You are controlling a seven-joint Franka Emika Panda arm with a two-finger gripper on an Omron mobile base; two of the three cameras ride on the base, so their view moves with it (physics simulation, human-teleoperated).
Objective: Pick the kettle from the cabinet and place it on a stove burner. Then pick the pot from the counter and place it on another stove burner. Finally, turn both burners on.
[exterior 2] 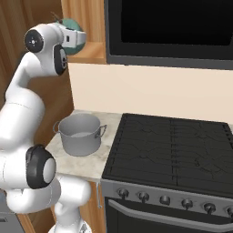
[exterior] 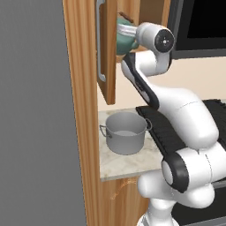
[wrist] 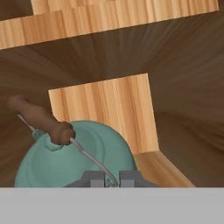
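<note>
The first step is in hand: the kettle (wrist: 78, 153) is being taken out of the cabinet (exterior: 107, 53). In the hand view the gripper (wrist: 112, 179) has its jaws closed on the thin wire of the kettle's arched handle, right where the wire comes down to the teal body, so the kettle sits just ahead of and under the jaws, with its brown grip up and to their left. From the left base view the arm reaches past the open cabinet door, and the kettle is inside the cabinet at the wrist; whether it rests on the shelf or is already lifted clear cannot be told. Well below the jaws, the pot (exterior: 126, 132) stands on the worktop (exterior: 128, 163) — untouched, waiting its turn. Further right and lower again lies the stove (exterior 2: 173, 150), its burners bare and its knobs (exterior 2: 164, 199) along the front edge. The next move, as I judge it, calls for drawing the kettle straight out of the cabinet without catching the door, then carrying it down and right to a burner — one that leaves room for the wide pot beside it.
</note>
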